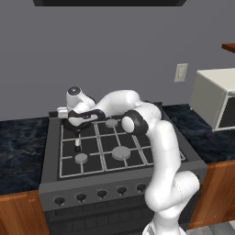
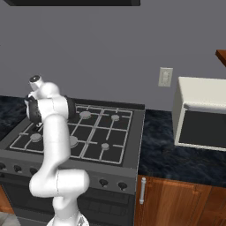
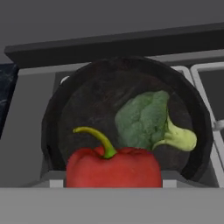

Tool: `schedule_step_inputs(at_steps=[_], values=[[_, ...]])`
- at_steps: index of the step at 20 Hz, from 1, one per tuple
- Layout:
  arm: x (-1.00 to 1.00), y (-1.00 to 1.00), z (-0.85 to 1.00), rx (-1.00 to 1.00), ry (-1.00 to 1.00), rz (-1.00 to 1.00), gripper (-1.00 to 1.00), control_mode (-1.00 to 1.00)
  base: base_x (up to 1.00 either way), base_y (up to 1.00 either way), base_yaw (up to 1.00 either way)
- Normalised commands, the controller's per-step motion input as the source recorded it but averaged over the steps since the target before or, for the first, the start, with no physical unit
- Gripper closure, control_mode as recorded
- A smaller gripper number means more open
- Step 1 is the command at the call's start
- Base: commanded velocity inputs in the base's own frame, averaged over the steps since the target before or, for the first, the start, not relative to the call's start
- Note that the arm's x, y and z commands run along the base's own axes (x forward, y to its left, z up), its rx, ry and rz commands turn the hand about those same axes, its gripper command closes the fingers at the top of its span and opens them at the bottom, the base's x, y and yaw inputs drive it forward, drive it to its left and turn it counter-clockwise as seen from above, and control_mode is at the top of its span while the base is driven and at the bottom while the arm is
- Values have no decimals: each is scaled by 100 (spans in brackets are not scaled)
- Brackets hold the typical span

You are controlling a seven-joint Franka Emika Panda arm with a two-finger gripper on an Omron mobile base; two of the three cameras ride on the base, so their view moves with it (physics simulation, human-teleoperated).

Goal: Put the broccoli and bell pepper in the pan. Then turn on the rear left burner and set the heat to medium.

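Over the rear left corner of the black gas stove [image 1: 55, 160], the white robot arm's gripper [image 1: 77, 123] hangs above the small round black skillet [image 3: 52, 118], which sits on that corner's burner beside the stove's back rail. From the hand view, the glossy red bell pepper with its curled green stalk [image 3: 114, 168] sits lowest in the frame, right against the jaws, and appears to be held between them, though the fingertips are hidden behind it and how wide they stand cannot be told. Beyond the pepper, farther toward the back rail, the lumpy green broccoli floret [image 3: 142, 120] already lies on the skillet's floor, its paler stem pointing to the right of the frame. The pepper seems to hang directly above the skillet's near half, so the coming move looks like a short drop straight down. Along the stove's front panel runs a row of dark control knobs [image 1: 101, 194], untouched, for the burner step to come.
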Motion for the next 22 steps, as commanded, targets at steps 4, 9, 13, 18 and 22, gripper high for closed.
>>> schedule_step_inputs(at_steps=[4, 9, 13, 18, 22], values=[[40, 2, -22, 0, 0, 3, 100, -100, 0, 0, 0], [23, 0, -14, 0, 3, 3, 100, -100, 0, 0, 0], [0, 0, 0, 0, 3, 0, -100, -100, 0, 0, 0], [0, 0, 0, 0, 1, 0, -100, -100, 0, 0, 0], [0, 0, 0, 0, 0, 0, -100, -100, 0, 0, 0]])
